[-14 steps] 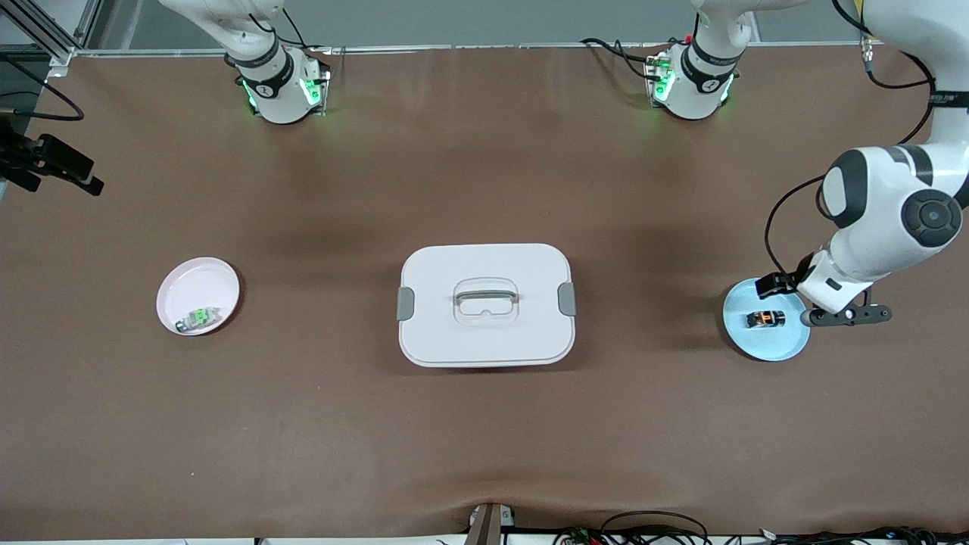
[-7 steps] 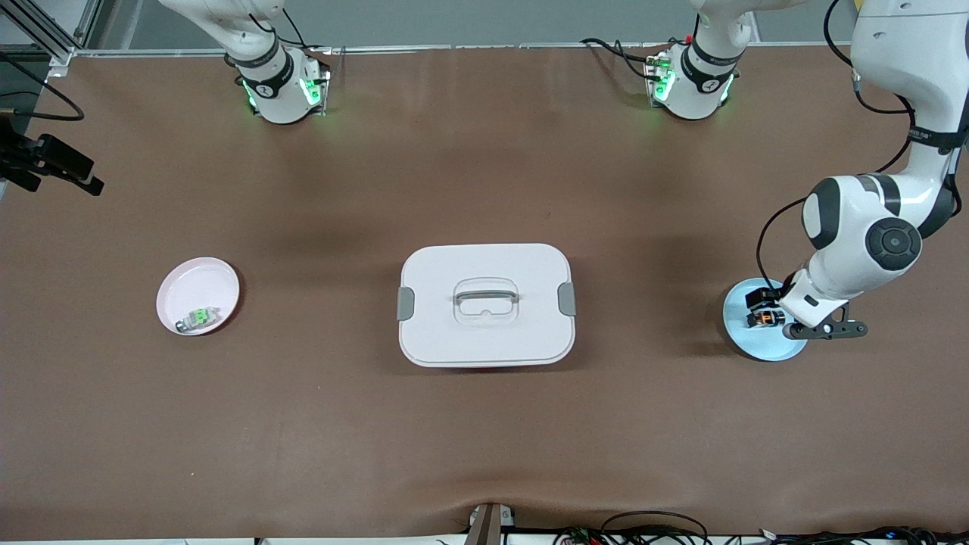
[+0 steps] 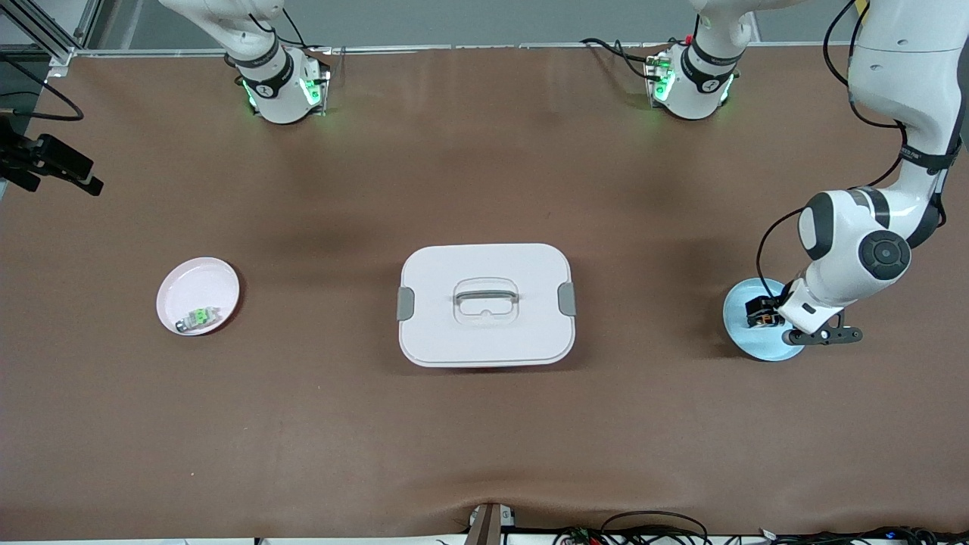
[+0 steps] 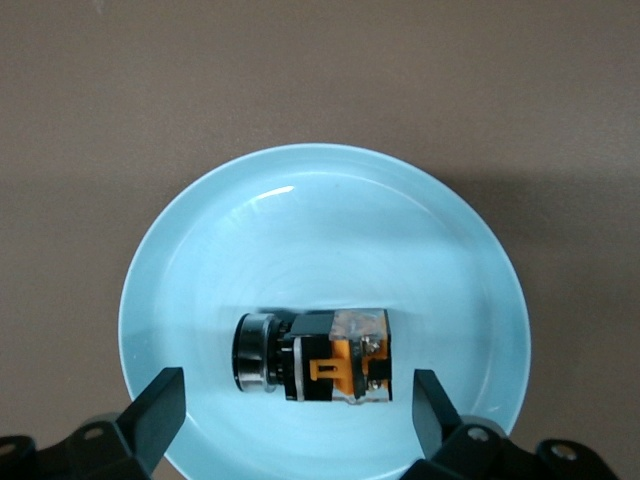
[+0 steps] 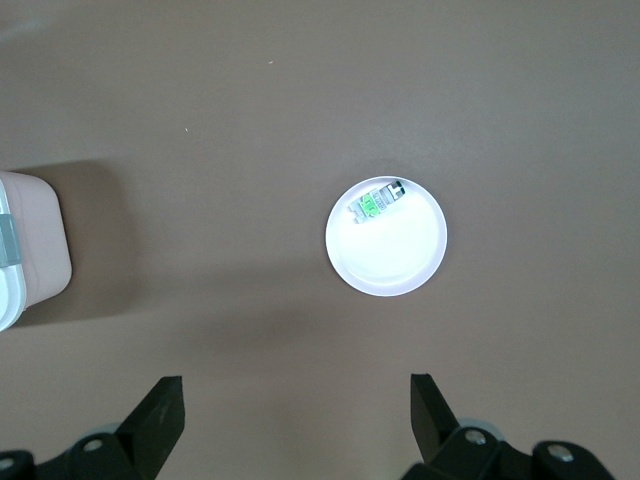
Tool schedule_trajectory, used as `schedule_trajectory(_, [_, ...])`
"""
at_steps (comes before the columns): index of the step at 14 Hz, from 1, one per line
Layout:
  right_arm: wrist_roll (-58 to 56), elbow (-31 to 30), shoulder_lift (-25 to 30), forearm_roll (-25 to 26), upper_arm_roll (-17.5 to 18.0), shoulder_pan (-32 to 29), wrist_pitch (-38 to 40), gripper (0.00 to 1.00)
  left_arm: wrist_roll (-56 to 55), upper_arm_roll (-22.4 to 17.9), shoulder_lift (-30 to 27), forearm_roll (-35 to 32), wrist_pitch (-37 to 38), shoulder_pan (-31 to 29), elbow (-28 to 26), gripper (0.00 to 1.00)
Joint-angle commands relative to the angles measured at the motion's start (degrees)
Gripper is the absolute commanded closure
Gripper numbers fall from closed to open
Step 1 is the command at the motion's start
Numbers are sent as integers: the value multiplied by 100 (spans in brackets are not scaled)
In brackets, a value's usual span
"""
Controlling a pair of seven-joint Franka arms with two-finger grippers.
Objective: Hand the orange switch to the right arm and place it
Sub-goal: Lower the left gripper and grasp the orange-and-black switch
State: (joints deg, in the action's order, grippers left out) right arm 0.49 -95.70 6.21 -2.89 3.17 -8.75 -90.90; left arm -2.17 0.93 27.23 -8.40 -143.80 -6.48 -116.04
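Note:
The orange switch [image 4: 315, 357] lies on its side in the light blue plate [image 4: 200, 250], a black block with an orange face and a silver round end. My left gripper [image 4: 297, 392] hangs low over this plate [image 3: 738, 303], open, with one finger on each side of the switch [image 3: 765, 321] and not touching it. My right gripper [image 5: 295, 392] is open and empty, high over the brown table toward the right arm's end. It shows at the left edge of the front view.
A white lidded box [image 3: 484, 304] with a handle sits mid-table. A pink plate [image 3: 189, 284] holding a small clear-and-green component [image 3: 198, 318] lies toward the right arm's end; the right wrist view also shows this plate [image 5: 400, 260] and the box's corner [image 5: 30, 250].
The left arm has come down and moved over the blue plate, bringing its open fingers astride the switch. The right gripper, plates and box stay where they were.

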Motion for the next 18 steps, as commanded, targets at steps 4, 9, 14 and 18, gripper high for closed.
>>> schedule_trajectory(4, [-40,113,-41,96,52,-48,72,0,24,56,221,-83,-262,-72,12,0])
schedule_trajectory(9, [-40,113,-41,96,52,-48,64,0,24,56,414,-83,-491,-81,12,1])
schedule_trajectory(14, [-58,113,-41,87,52,-65,64,0,-29,56,327,-74,-456,-72,12,98])
schedule_trajectory(18, [-40,122,-41,87,52,-39,55,0,-11,108,-24,-39,-290,-63,47,100])
